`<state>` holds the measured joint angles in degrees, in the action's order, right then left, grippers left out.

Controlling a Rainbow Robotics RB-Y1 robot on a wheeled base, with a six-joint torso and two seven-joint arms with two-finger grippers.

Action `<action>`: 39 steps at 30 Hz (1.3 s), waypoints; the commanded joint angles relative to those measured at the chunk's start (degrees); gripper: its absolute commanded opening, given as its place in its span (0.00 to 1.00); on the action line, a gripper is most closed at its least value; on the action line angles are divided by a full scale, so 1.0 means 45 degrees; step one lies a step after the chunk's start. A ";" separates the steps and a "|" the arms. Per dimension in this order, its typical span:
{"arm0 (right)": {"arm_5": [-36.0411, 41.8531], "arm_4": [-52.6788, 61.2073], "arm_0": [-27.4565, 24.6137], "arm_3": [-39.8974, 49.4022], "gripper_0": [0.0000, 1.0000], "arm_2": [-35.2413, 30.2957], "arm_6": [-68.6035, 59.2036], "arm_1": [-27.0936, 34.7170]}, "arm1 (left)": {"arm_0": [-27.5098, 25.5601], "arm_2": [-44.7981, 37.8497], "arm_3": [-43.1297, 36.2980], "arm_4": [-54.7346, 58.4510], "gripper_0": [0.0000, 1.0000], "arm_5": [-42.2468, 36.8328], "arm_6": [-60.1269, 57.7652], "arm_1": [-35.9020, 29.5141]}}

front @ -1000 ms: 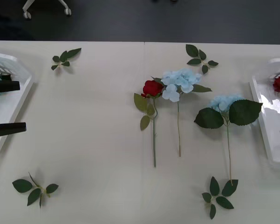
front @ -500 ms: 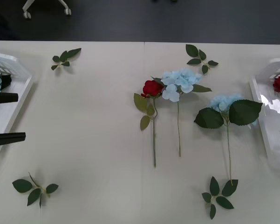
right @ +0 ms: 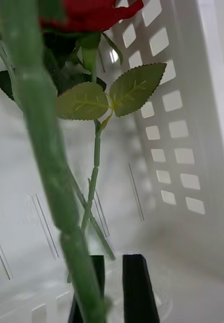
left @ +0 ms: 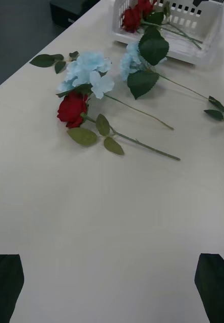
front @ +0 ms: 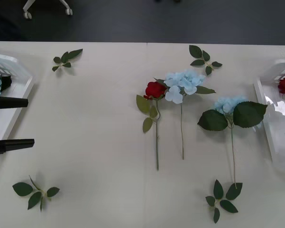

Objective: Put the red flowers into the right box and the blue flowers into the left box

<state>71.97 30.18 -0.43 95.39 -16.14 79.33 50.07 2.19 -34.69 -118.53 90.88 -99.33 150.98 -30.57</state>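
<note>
Presently: left pincer [front: 12, 121] spread wide at table's left edge, nearer than right pincer [right: 117, 287], almost closed, to mid-table red rose [front: 155, 89], stem toward near edge.

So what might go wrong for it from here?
The red rose and a blue flower lie touching on the table, so the open left hand reaching in might drag both.

In the right box the right hand sits right beside a rose stem, fingers nearly closed; lifting away could perhaps snag the stem and pull it back out.
</note>
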 commanded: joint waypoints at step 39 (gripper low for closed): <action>0.1136 0.2414 0.0154 0.4448 0.82 0.3449 -0.0306 -0.3021 | -0.0058 -0.0143 -0.0398 0.0019 1.00 -0.0037 0.0413 -0.0083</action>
<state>78.05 43.64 -0.43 114.56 -3.06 79.15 37.49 2.19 -34.69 -118.56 90.88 -99.33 150.98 -30.57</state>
